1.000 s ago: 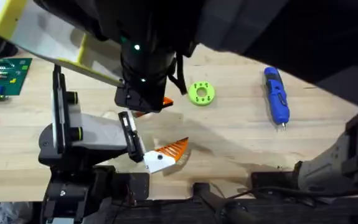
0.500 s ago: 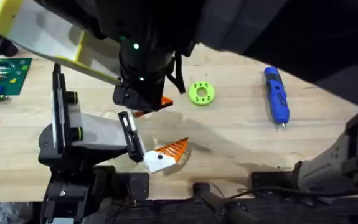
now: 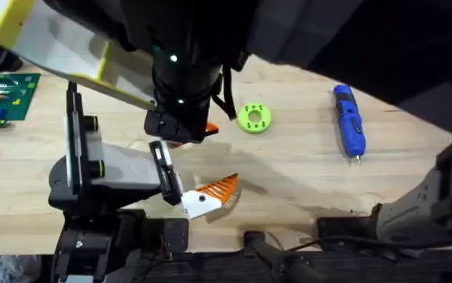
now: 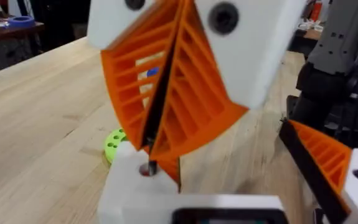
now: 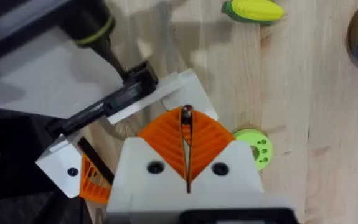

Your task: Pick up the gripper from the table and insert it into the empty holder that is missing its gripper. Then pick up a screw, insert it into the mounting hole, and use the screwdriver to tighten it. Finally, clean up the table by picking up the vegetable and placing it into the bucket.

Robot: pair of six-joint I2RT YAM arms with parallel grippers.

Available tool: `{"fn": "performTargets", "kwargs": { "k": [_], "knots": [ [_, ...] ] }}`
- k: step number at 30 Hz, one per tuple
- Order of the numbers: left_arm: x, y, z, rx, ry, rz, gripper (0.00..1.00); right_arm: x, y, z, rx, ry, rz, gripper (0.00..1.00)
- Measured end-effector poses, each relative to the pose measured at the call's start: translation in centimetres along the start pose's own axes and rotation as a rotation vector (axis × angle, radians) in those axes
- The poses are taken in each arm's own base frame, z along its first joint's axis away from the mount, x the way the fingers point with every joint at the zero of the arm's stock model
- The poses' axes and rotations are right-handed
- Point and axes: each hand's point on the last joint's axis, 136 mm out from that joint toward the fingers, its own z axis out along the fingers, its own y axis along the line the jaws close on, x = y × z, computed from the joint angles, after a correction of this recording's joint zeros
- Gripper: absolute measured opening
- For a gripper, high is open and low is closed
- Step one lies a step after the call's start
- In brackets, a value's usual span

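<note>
The right gripper (image 5: 185, 124) has its pads pressed together on a small screw (image 5: 187, 112), tip over the white block (image 5: 194, 84). If the screw meets the hole tilted, it may jam or drop. The overhead view shows the screwdriver (image 3: 349, 122) lying far right; the wrist view shows corn (image 5: 253, 10) instead.

Screwdriver (image 3: 349, 120) lies on the table (image 3: 288, 177), well right of the ring (image 3: 253, 118). Circuit board (image 3: 4, 97) far left of the ring
</note>
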Motion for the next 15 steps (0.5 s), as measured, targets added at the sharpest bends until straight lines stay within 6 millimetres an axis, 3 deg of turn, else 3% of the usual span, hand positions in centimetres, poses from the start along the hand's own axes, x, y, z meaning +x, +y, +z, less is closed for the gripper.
{"fn": "performTargets", "kwargs": {
  "k": [15],
  "knots": [
    [0.0, 0.0, 0.0, 0.0, 0.0, 0.0, 0.986, -0.04, 0.13, 0.0, -0.007, -0.002, -0.004, 0.009]
  ]
}}
